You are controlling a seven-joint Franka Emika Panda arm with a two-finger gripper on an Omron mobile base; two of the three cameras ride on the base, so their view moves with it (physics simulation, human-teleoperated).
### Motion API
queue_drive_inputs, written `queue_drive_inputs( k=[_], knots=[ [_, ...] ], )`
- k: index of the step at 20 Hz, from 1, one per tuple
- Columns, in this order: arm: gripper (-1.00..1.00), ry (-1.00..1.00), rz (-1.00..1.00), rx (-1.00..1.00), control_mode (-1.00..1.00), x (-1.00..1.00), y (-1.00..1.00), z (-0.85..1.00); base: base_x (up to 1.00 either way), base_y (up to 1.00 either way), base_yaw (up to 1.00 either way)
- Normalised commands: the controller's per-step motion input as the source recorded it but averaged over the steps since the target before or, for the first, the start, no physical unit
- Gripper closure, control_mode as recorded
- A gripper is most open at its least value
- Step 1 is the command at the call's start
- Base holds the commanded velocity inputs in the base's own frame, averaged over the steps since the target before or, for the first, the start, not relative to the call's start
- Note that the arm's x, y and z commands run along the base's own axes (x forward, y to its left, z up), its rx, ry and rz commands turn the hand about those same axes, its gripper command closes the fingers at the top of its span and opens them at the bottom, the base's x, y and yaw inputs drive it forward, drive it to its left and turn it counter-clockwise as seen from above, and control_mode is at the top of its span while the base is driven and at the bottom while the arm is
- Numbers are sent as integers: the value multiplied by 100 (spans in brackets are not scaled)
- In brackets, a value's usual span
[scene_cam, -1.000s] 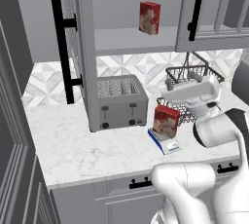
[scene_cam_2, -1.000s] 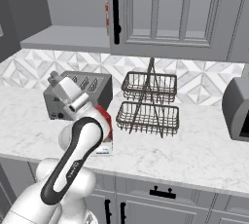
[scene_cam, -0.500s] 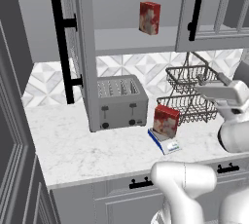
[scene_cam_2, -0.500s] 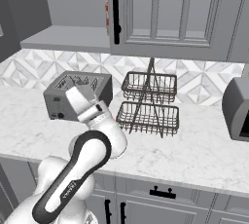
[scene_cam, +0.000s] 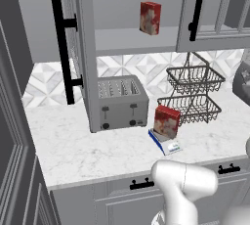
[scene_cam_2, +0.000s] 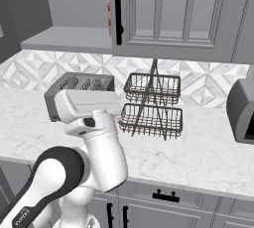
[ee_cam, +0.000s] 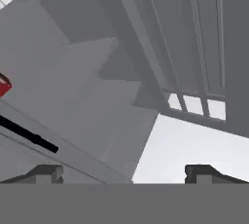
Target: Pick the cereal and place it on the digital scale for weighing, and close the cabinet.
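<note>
**Cereal is on the scale, now go for the cabinet door**

Your pincer (ee_cam: 124,172) is sitting wide open and holding nothing. It is looking up at the cabinet (ee_cam: 194,47), whose left door is hanging open above you. The cereal (scene_cam: 166,121) is standing on the digital scale (scene_cam: 164,143) on the counter (scene_cam: 73,146). A second red box (scene_cam: 150,17) is sitting on the cabinet shelf.

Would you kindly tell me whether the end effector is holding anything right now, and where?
Nothing is held: the end effector is open and empty; the cereal sits on the scale.
</note>
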Motion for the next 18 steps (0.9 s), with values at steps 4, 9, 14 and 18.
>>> queue_drive_inputs(
  k=[4,9,14,18],
  knots=[
    [-100,13,-57,-21,-100,-54,20,1,0,0,0],
    [-100,9,-11,-27,-100,-16,95,2,0,0,0],
    [-100,10,0,-26,-100,-4,100,2,0,0,0],
    [-100,1,0,-50,-100,-25,100,-3,0,0,0]
  ],
)
